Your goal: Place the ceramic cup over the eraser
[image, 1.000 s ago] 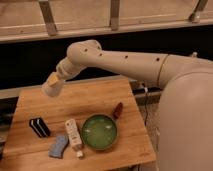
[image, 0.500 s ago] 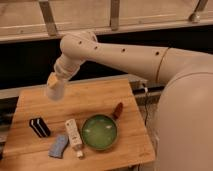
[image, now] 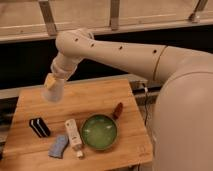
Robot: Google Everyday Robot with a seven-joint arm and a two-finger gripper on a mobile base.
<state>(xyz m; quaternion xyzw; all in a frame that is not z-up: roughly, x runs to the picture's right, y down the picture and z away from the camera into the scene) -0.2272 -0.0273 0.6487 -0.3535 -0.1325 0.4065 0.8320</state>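
Hanging over the back left part of the desk (image: 95, 97), the hand (image: 53, 90) is closed on the ceramic cup (image: 55, 95), which shows as a pale tapered shape at the very end of the arm, clear of the wood. Where the hand stops and the cup begins is hard to make out, since both are the same whitish colour; only a small yellowish patch at the wrist end stands out. Which way the cup's mouth faces cannot be told.

Below and nearer the front edge lies the eraser (image: 39, 127), a black block with white stripes, flat on the desk and well apart from the cup. Nothing covers it.

Just right of the eraser stands out a white rectangular bottle-like object (image: 74, 135), lying lengthwise, and a blue-grey wavy flat object (image: 58, 145) rests near its front end. The green bowl (image: 99, 132) sits beside the white object on its right, and 1 small reddish-brown item (image: 118, 110) lies near the bowl's far rim; what it is cannot be told.

The robot's beige arm (image: 120, 50) crosses the upper view from the right, and its bulky body (image: 185, 120) hides the desk's right edge. Metal rails (image: 115, 15) run behind, cut off at the top.
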